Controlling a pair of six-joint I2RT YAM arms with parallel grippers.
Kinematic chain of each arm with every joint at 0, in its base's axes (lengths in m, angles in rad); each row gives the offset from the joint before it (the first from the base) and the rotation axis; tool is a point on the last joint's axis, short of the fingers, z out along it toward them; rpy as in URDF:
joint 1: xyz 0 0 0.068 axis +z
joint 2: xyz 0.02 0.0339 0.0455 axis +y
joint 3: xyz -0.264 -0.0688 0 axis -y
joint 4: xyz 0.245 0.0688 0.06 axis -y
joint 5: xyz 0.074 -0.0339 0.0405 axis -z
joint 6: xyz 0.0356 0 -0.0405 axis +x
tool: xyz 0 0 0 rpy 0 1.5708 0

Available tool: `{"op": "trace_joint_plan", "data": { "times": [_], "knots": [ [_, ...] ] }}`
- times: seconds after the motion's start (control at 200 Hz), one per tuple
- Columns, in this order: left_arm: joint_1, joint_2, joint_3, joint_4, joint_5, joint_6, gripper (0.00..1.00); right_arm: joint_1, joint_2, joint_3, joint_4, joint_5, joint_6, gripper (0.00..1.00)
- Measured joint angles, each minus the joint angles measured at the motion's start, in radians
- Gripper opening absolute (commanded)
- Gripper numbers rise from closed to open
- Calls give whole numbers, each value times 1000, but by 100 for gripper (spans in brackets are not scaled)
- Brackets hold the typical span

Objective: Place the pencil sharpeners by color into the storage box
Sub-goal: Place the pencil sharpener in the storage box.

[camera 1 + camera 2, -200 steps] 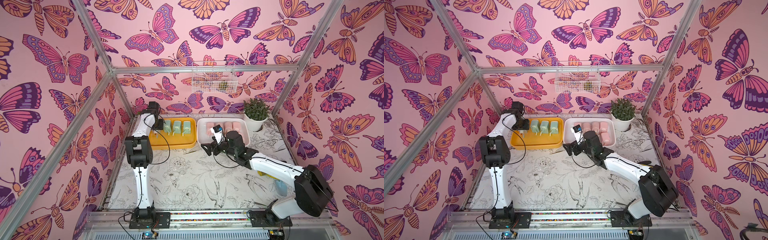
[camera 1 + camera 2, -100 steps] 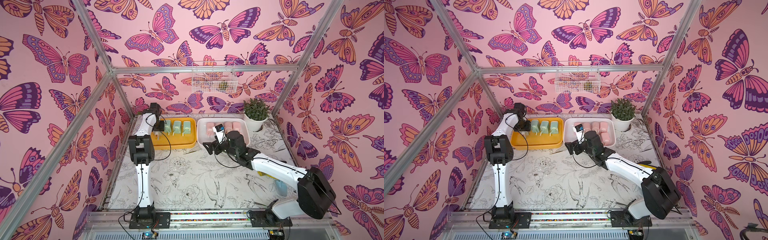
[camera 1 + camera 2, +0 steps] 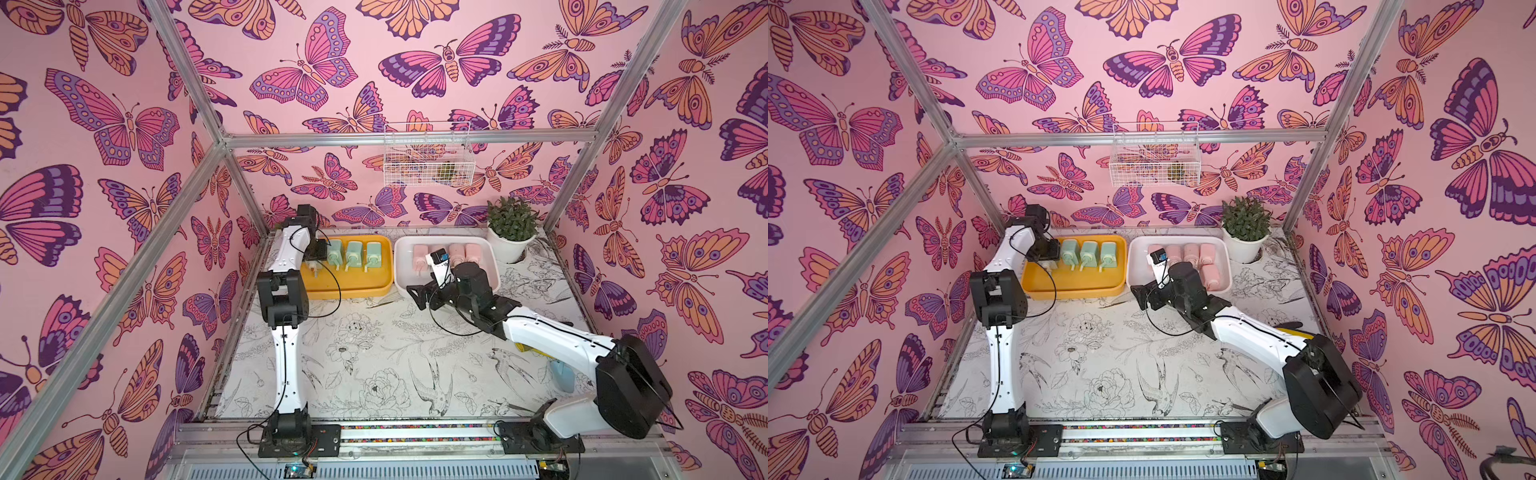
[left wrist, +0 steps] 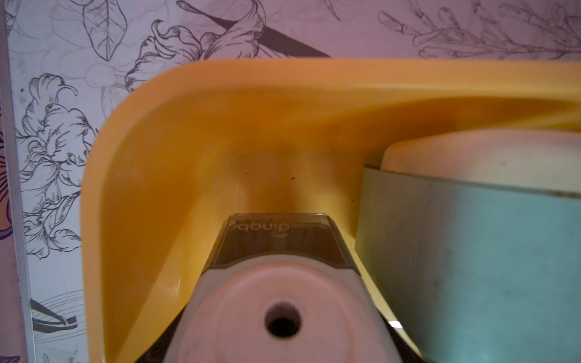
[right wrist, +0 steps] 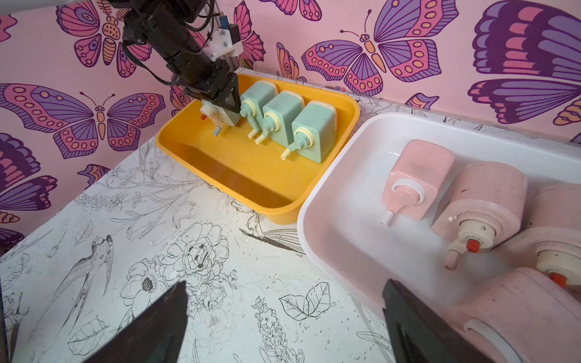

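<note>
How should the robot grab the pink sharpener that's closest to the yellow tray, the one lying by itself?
Grab the pink sharpener across its two long flat sides, coming down from above. It lies in the white tub with room on both sides, and its crank pokes out of one end, so keep off that end.

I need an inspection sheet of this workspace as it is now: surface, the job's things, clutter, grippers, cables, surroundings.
Surface: table with flower and bird drawings.
Job's things: three green sharpeners stand in a row in the yellow tray; pink sharpeners lie in the white tray.
Clutter: pale blue item and yellow piece by the right arm.
Grippers: left gripper shut on a fourth sharpener in the yellow tray; right gripper open, holding nothing.
Cables: black cables loop along both arms.
Surroundings: butterfly walls, wire basket, potted plant.
</note>
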Motion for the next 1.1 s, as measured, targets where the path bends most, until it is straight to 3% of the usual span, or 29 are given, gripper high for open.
{"op": "trace_joint_plan", "data": {
  "times": [0.436,1.101],
  "knots": [
    [0,54,37,-1,1,19,71,0,0,0,-23,-1,0,99],
    [0,50,79,-4,4,16,80,0,1,0,-29,-16,-3,99]
  ]
}}
